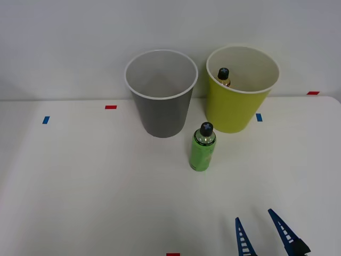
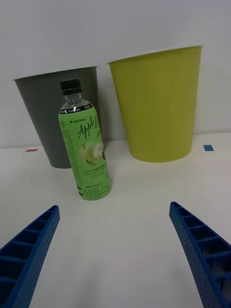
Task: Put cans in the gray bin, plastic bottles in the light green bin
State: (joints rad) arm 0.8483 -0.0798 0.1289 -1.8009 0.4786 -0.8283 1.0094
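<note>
A green plastic bottle (image 1: 202,148) (image 2: 85,144) with a black cap stands upright on the white table, just in front of the two bins. Behind it to the left is the gray bin (image 1: 161,94) (image 2: 55,118). The light green bin (image 1: 241,89) (image 2: 156,103) stands behind it to the right. Inside that bin a bottle with a black cap and amber neck (image 1: 224,77) leans against the wall. My right gripper (image 1: 262,228) (image 2: 114,255) is open near the table's front edge, short of the green bottle, with nothing between its blue fingers. No cans are in view.
Small red tape marks (image 1: 111,107) and blue tape marks (image 1: 46,120) lie on the table (image 1: 80,186). A pale wall rises right behind the bins. The table's right edge (image 1: 337,104) runs well to the right of the light green bin.
</note>
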